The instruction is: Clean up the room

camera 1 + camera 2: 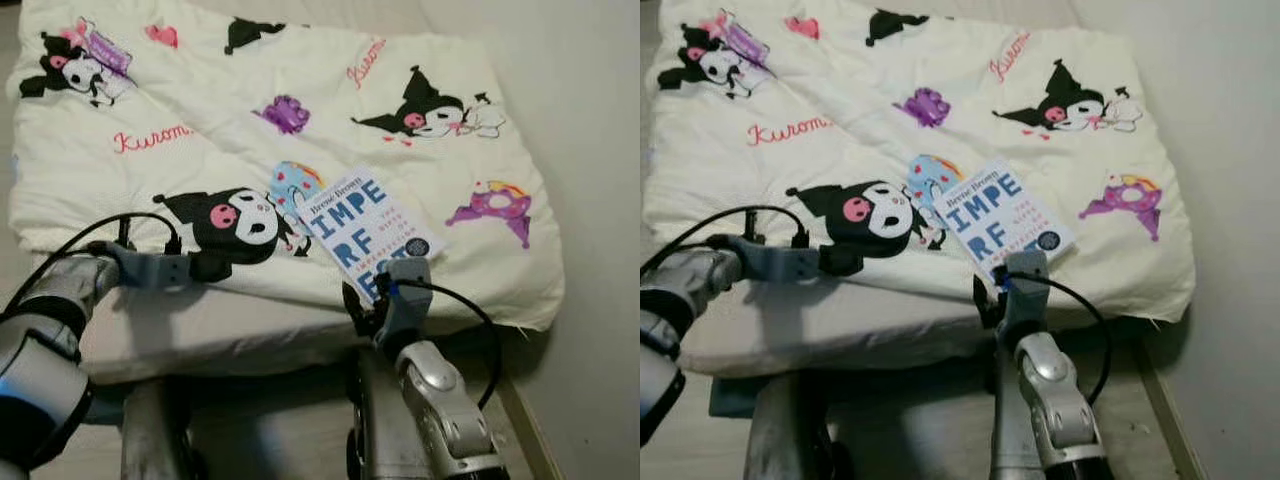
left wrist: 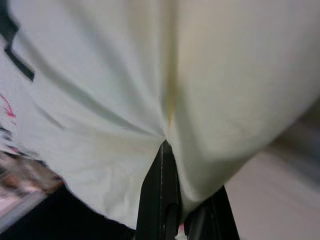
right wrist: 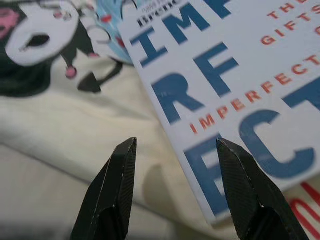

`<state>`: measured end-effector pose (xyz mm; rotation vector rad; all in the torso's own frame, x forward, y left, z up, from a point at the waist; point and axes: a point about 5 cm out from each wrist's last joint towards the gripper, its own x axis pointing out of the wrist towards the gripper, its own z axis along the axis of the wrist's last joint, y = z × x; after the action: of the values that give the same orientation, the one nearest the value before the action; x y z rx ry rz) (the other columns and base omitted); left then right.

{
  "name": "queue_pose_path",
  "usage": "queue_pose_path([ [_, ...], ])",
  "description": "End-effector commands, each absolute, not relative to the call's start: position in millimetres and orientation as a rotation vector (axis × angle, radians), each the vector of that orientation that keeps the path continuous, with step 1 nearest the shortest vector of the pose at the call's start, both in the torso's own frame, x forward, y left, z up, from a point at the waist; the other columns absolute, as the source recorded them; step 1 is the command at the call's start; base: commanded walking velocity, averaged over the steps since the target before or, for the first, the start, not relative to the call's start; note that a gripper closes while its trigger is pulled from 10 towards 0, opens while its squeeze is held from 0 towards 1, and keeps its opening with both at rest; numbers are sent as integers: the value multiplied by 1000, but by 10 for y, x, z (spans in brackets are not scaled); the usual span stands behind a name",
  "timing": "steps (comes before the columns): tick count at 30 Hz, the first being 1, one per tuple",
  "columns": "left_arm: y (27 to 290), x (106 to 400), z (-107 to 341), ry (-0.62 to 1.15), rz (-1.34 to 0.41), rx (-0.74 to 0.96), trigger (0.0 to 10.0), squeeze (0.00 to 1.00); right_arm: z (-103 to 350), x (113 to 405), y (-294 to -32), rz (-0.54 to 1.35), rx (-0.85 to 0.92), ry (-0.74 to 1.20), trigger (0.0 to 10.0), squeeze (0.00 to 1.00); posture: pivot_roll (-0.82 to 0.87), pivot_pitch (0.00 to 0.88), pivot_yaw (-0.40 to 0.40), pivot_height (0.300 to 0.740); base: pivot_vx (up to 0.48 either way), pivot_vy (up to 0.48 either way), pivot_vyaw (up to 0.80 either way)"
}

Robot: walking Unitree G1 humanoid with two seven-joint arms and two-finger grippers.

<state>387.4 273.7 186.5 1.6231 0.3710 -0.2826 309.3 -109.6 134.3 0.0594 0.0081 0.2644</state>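
A white book point(image 1: 365, 225) with big blue letters lies on a cream blanket point(image 1: 300, 100) printed with cartoon figures, near the blanket's front edge. My right gripper point(image 3: 180, 185) is open at the book's near corner, one finger over the cover and the other over the blanket beside it. My left gripper point(image 1: 213, 266) is at the blanket's front edge by a black cartoon print. In the left wrist view its fingers point(image 2: 160, 200) are shut, with the cream fabric bunched into a fold between them.
The blanket covers a bed whose mattress edge point(image 1: 200, 335) faces me. A pale wall point(image 1: 600, 200) runs close along the bed's right side. My legs stand right against the bed front.
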Motion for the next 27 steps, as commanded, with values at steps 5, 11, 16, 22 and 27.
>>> queue_pose_path([
  [5,2792,3747,1701,583,-499,1363,0,0,1206,3054,-1104,262,74,52,10000,0,-17,413,-25,527,0,0,0],
  [11,2691,3718,1719,646,-690,1259,0,0,1193,3063,-1102,276,78,50,10000,0,-8,406,-17,527,0,0,0],
  [16,2658,3658,1750,718,-866,1247,0,0,1184,3070,-1107,285,81,46,10000,0,4,405,-7,527,0,0,0],
  [22,2683,3542,1697,820,-1033,1227,0,0,1170,3072,-1111,286,83,48,10000,0,11,405,-2,527,0,0,0],
  [27,2688,3414,1604,897,-1176,1141,0,0,1164,3074,-1108,286,85,48,10000,0,15,403,0,527,0,0,0],
])
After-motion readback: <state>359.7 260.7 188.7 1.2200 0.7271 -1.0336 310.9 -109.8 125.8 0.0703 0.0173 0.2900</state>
